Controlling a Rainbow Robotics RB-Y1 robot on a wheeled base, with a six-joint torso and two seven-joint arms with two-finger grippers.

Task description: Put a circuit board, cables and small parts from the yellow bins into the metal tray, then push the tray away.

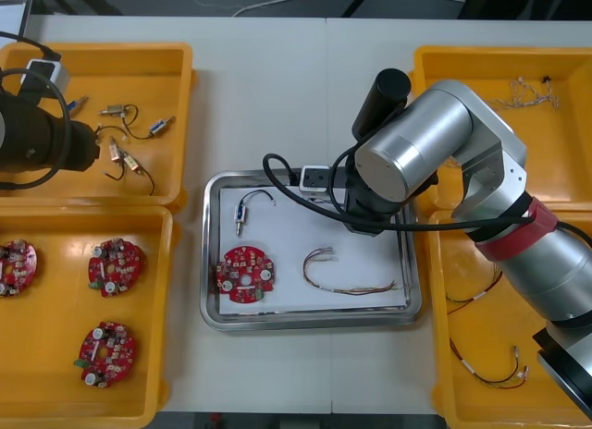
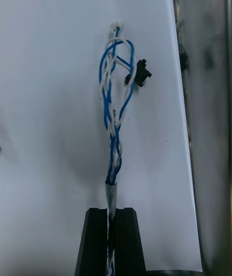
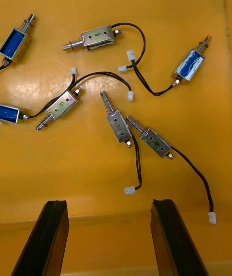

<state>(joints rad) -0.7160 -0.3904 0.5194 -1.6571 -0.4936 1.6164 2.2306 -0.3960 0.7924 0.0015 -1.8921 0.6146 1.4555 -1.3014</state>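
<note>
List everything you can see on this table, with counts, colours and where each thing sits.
table: one, light, under everything.
yellow bins: four, two at each side.
metal tray: one, shiny rim, white inside, between the bins.
circuit boards: four, red; three in the near left bin, one in the tray.
small metal parts: seven, silver and blue, in the far left bin; one more in the tray.
red and yellow cable: one, in the tray.
loose cables: several, red and dark, near right bin; thin ones in the far right bin.
blue and white cable: one, over the tray.
left gripper: open, over the far left bin.
right gripper: shut on the blue and white cable.
</note>
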